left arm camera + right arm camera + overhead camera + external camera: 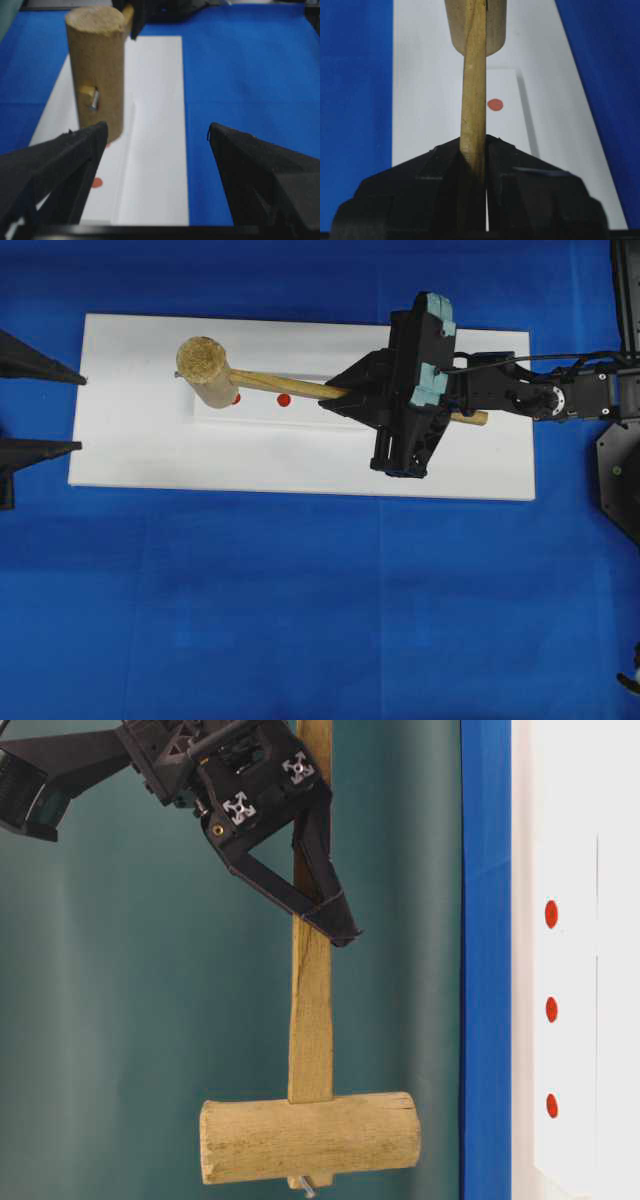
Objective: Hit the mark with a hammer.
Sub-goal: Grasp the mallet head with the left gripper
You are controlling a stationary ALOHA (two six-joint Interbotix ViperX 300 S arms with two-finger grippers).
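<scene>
- Above the white board (300, 455) on the blue bench (300, 620), my right claw (345, 395) was clamped on the flat handle of the wooden hammer (215, 372), gripping it partway along, with the butt end sticking out behind my wrist.
- From the table-level view, the hammer (310, 1135) was held clear of the board, its cylindrical head (310, 1138) apart from the raised white strip (575, 1010).
- On that strip I saw three red dots in a row; the mark (551, 1010) was the centre one, uncovered and untouched.
- From overhead, the mark (284, 400) lay just beside the handle, between the head and my right claw, while the head overlapped the dot at the left end (236, 398); the third dot was hidden under my arm.
- My right wrist view showed the handle (473, 100) running straight out between my closed fingers (520, 185), with the dot at the left end just to its right.
- My left claw (155, 150) stood wide apart, holding nothing, at the left end of the board, the hammer head (96, 70) ahead of it.
</scene>
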